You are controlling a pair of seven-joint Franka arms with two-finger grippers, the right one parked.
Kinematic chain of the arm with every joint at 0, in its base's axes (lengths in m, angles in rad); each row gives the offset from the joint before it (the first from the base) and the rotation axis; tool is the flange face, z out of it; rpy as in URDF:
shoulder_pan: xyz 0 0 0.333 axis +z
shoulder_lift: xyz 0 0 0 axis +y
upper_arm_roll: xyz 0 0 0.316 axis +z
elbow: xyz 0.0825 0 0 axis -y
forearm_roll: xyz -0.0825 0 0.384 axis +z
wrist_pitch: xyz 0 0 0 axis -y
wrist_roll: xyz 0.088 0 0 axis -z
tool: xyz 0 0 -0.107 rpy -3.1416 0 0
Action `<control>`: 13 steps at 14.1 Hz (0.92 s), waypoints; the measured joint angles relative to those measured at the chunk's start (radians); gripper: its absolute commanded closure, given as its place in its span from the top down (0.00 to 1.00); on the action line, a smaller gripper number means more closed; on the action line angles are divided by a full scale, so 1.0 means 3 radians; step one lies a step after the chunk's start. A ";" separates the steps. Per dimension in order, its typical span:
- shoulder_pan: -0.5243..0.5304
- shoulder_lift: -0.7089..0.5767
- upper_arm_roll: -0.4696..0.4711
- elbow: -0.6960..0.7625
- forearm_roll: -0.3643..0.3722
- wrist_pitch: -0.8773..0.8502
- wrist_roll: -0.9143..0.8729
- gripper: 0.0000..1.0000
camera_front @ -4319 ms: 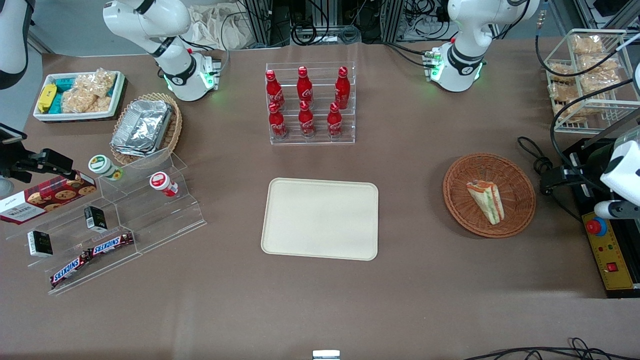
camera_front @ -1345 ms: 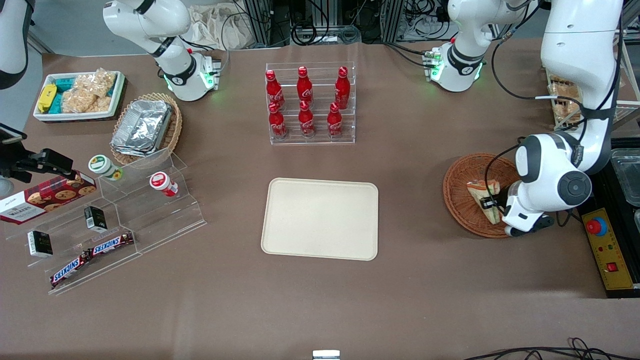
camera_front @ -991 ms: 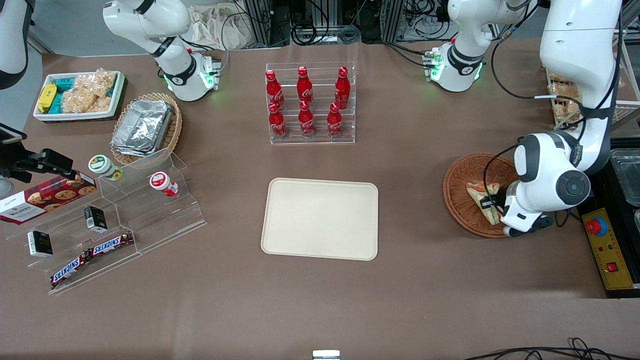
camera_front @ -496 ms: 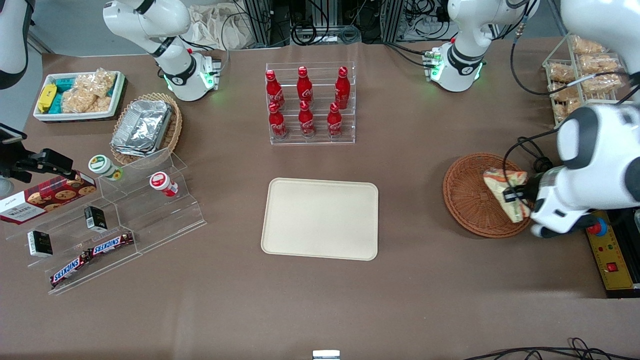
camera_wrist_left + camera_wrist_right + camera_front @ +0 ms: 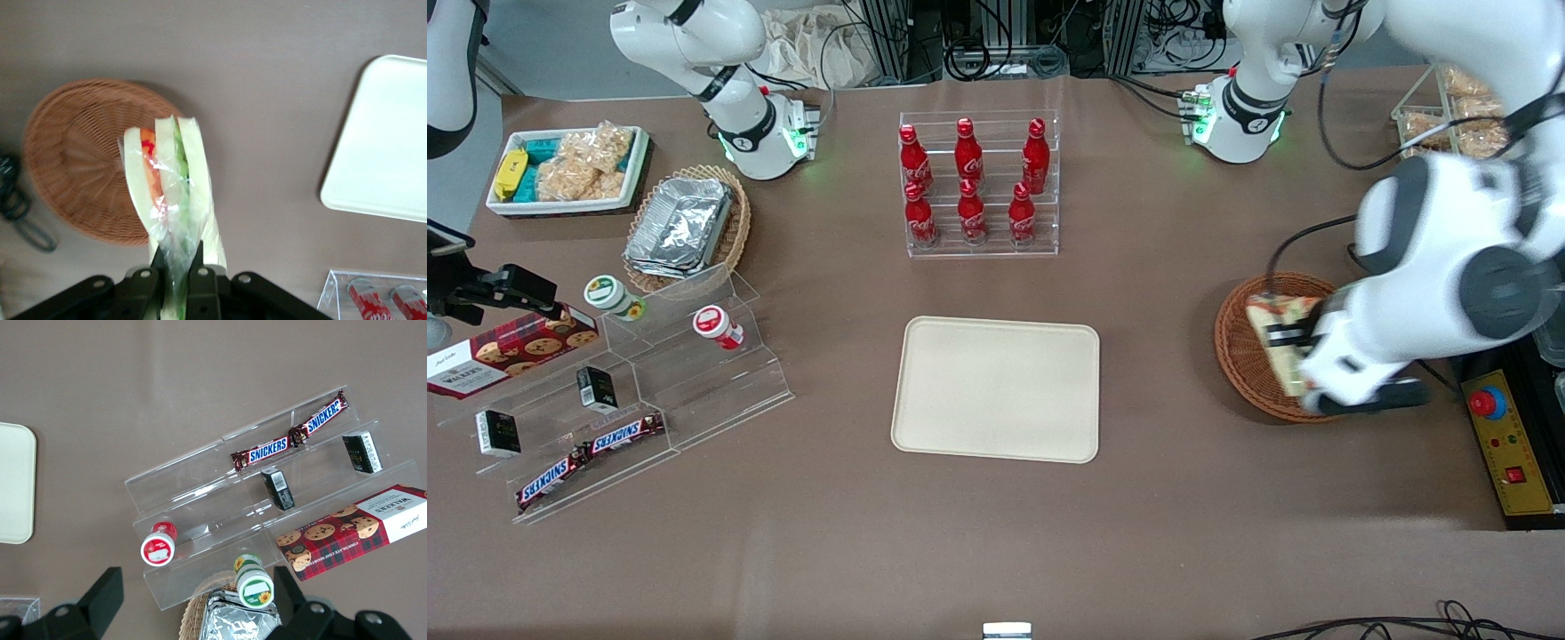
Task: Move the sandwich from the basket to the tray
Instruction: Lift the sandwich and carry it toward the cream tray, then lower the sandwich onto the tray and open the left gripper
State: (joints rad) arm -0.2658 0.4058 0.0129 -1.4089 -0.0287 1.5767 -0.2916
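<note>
My left gripper (image 5: pixel 1285 339) is shut on the wrapped sandwich (image 5: pixel 1274 331) and holds it in the air above the reddish-brown wicker basket (image 5: pixel 1238 354). In the left wrist view the sandwich (image 5: pixel 170 183) hangs pinched between my fingertips (image 5: pixel 175 267), with pale bread and green and orange-red layers showing. The basket (image 5: pixel 73 160) lies below it and holds nothing I can see. The cream-beige tray (image 5: pixel 997 388) lies flat at the table's middle, toward the parked arm from the basket; two of its corners show in the left wrist view (image 5: pixel 383 140).
A clear rack of red cola bottles (image 5: pixel 978 185) stands farther from the front camera than the tray. A white wire rack of bagged snacks (image 5: pixel 1449 124) is at the working arm's end. A clear stepped stand (image 5: pixel 631 391) with snacks is at the parked arm's end.
The gripper came down into the basket, closed on the sandwich and lifted it. In the last half second it has shifted toward the tray with the sandwich.
</note>
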 measured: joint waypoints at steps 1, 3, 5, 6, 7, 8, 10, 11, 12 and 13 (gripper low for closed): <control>-0.0125 0.0105 -0.0004 0.0000 0.0000 0.0135 -0.0026 0.00; -0.0344 0.0281 -0.0011 0.0002 0.0000 0.0435 -0.0144 0.00; -0.0537 0.0435 -0.0015 0.0003 0.0000 0.0700 -0.0315 0.00; -0.0626 0.0515 -0.0016 0.0004 0.0000 0.0827 -0.0401 0.00; -0.0709 0.0596 -0.0017 0.0006 0.0000 0.0960 -0.0476 0.00; -0.0779 0.0671 -0.0019 0.0012 0.0000 0.1076 -0.0533 0.00; -0.0879 0.0795 -0.0027 0.0022 -0.0004 0.1216 -0.0577 0.00; -0.0899 0.0855 -0.0052 0.0025 -0.0005 0.1237 -0.0583 0.00; -0.0902 0.0913 -0.0088 0.0028 -0.0007 0.1242 -0.0585 0.00; -0.0902 0.0974 -0.0115 0.0031 -0.0021 0.1260 -0.0586 0.00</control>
State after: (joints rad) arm -0.5364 0.6982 -0.0215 -1.3997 -0.0350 1.9546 -0.4676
